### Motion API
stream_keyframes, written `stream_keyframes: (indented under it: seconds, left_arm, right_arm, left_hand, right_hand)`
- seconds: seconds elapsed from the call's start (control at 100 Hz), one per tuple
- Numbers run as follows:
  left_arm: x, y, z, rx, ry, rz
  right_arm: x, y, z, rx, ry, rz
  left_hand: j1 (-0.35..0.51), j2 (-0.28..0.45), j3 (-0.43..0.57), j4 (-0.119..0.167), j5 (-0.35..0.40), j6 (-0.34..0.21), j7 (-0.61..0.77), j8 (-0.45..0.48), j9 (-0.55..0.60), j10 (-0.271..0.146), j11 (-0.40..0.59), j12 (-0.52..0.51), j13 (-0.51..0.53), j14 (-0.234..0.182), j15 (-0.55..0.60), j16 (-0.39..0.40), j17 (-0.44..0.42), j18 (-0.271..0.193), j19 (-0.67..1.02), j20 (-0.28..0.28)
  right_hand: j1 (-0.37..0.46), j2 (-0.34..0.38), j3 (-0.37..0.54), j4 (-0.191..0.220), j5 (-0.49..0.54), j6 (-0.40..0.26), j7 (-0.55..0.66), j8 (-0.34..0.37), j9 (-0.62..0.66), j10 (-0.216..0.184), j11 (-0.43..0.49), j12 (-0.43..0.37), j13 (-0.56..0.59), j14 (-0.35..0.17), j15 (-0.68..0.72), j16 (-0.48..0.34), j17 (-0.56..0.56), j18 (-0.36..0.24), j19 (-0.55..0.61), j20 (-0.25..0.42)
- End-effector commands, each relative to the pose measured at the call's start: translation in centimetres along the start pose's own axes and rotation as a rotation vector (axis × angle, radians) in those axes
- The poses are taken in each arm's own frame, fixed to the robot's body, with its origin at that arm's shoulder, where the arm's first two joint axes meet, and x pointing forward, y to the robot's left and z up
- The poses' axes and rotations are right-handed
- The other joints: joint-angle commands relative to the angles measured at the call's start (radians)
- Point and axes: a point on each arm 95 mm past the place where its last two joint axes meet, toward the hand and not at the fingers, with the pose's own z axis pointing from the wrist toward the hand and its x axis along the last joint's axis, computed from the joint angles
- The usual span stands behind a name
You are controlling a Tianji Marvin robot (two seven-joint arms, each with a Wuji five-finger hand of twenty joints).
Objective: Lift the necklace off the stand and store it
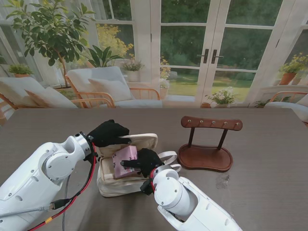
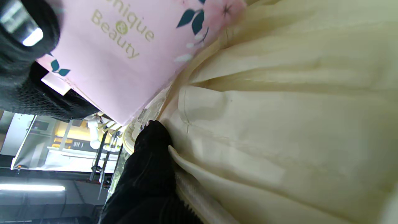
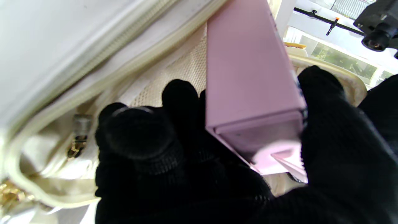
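**Operator:** Necklace: I can't see it anywhere. The wooden stand [image 1: 206, 144], right of centre in the stand view, has bare pegs, so I judge the necklace is already inside the pink box [image 1: 124, 160].

**Colleague:** And the box?

**Operator:** Half inside the open cream bag [image 1: 126, 185] at lower centre of the frame. My right hand [image 1: 144, 161] is clamped on it; in the right wrist view the fingers [image 3: 136, 137] press one long face and the thumb the opposite edge, with the box's end flap toward the palm.

**Colleague:** Why the left hand there?

**Operator:** It looks like it's holding the mouth open. The left hand [image 1: 109, 133] sits on the bag's far rim, left of centre, and the left wrist view shows one finger [image 2: 152, 149] pressed against the cream fabric beside the pink box. So it's closed on the bag's edge, I think, though I see only that one finger clearly.

**Colleague:** Arm poses?

**Operator:** Both forearms rise from the bottom corners and converge on the bag. The right wrist bends toward the upper left of the frame, the palm turned onto the box; the left wrist reaches across from the left, the hand drooped over the rim.
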Motion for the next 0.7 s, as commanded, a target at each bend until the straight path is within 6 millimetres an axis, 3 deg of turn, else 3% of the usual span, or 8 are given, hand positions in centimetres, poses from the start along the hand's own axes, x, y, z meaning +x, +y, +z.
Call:
stream_keyframes:
  seconds: [0.0, 0.15, 0.22, 0.35, 0.41, 0.5, 0.69]
  left_arm:
    - [0.24, -0.03, 0.29, -0.003, 0.005, -0.007]
    - [0.20, -0.09, 0.31, -0.004, 0.010, -0.008]
    - [0.17, -0.09, 0.31, -0.004, 0.010, -0.009]
    - [0.17, -0.05, 0.30, -0.007, 0.009, -0.008]
    - [0.16, -0.04, 0.30, -0.007, 0.008, -0.008]
    - [0.14, -0.06, 0.29, -0.007, 0.008, -0.009]
    - [0.09, -0.10, 0.19, -0.005, 0.005, -0.006]
  right_arm:
    - [0.31, -0.57, 0.29, 0.028, -0.008, -0.007]
    - [0.20, -0.82, 0.79, 0.036, -0.030, -0.036]
    - [0.16, -0.73, 1.00, 0.033, -0.042, -0.066]
    - [0.09, -0.39, 1.16, 0.030, -0.069, -0.139]
    - [0.04, -0.22, 1.13, 0.033, -0.082, -0.175]
    - [0.01, -0.06, 1.09, 0.031, -0.095, -0.213]
    - [0.02, 0.18, 1.01, 0.035, -0.117, -0.246]
  left_hand:
    - [0.102, 0.074, 0.040, 0.044, -0.011, -0.034, 0.028, 0.006, -0.031, -0.005, -0.003, 0.012, -0.023, 0.026, -0.008, 0.009, -0.022, -0.001, -0.016, 0.008]
    - [0.102, 0.075, 0.040, 0.044, -0.012, -0.034, 0.028, 0.005, -0.033, -0.005, -0.003, 0.011, -0.025, 0.024, -0.010, 0.009, -0.022, -0.001, -0.017, 0.009]
    - [0.102, 0.075, 0.040, 0.044, -0.011, -0.033, 0.028, 0.005, -0.032, -0.005, -0.003, 0.012, -0.025, 0.025, -0.009, 0.009, -0.022, -0.001, -0.017, 0.009]
    - [0.102, 0.075, 0.038, 0.043, -0.011, -0.035, 0.027, 0.004, -0.032, -0.005, -0.003, 0.011, -0.024, 0.025, -0.009, 0.009, -0.022, -0.001, -0.017, 0.010]
    - [0.102, 0.074, 0.038, 0.044, -0.010, -0.036, 0.027, 0.003, -0.030, -0.004, -0.003, 0.011, -0.022, 0.024, -0.009, 0.009, -0.022, -0.001, -0.017, 0.010]
    - [0.102, 0.076, 0.039, 0.044, -0.011, -0.036, 0.025, 0.002, -0.031, -0.005, -0.003, 0.011, -0.024, 0.025, -0.009, 0.009, -0.022, -0.001, -0.017, 0.010]
    - [0.101, 0.075, 0.037, 0.043, -0.009, -0.036, 0.024, 0.000, -0.031, -0.006, -0.003, 0.012, -0.023, 0.025, -0.008, 0.009, -0.022, -0.001, -0.018, 0.011]
  right_hand:
    - [0.169, 0.127, -0.006, 0.046, 0.037, -0.178, 0.105, 0.045, 0.036, -0.077, 0.058, 0.017, 0.019, -0.080, 0.010, 0.006, 0.270, -0.029, 0.034, 0.024]
    - [0.145, 0.132, -0.014, 0.044, -0.002, -0.188, 0.084, -0.005, -0.012, -0.064, 0.006, -0.013, 0.018, -0.073, -0.044, -0.019, 0.233, -0.040, 0.024, 0.025]
    - [0.088, 0.124, 0.007, 0.055, -0.058, -0.179, 0.064, -0.053, -0.068, -0.063, -0.017, -0.037, 0.018, -0.064, -0.111, -0.050, 0.195, -0.050, 0.013, 0.029]
    - [-0.008, 0.113, 0.064, 0.070, -0.176, -0.167, 0.029, -0.079, -0.199, -0.075, -0.017, -0.059, -0.022, -0.060, -0.273, -0.101, 0.107, -0.071, -0.021, 0.036]
    - [-0.037, 0.123, 0.079, 0.082, -0.237, -0.160, 0.016, -0.074, -0.271, -0.083, -0.018, -0.069, -0.079, -0.069, -0.320, -0.101, 0.072, -0.089, -0.036, 0.038]
    - [-0.071, 0.137, 0.092, 0.110, -0.335, -0.142, -0.028, 0.027, -0.392, -0.085, 0.009, -0.100, -0.170, -0.077, -0.352, -0.080, 0.023, -0.113, -0.052, 0.057]
    - [-0.115, 0.114, 0.131, 0.115, -0.535, -0.084, -0.053, 0.011, -0.609, -0.073, 0.028, -0.120, -0.353, -0.080, -0.364, -0.086, -0.082, -0.142, -0.080, 0.071]
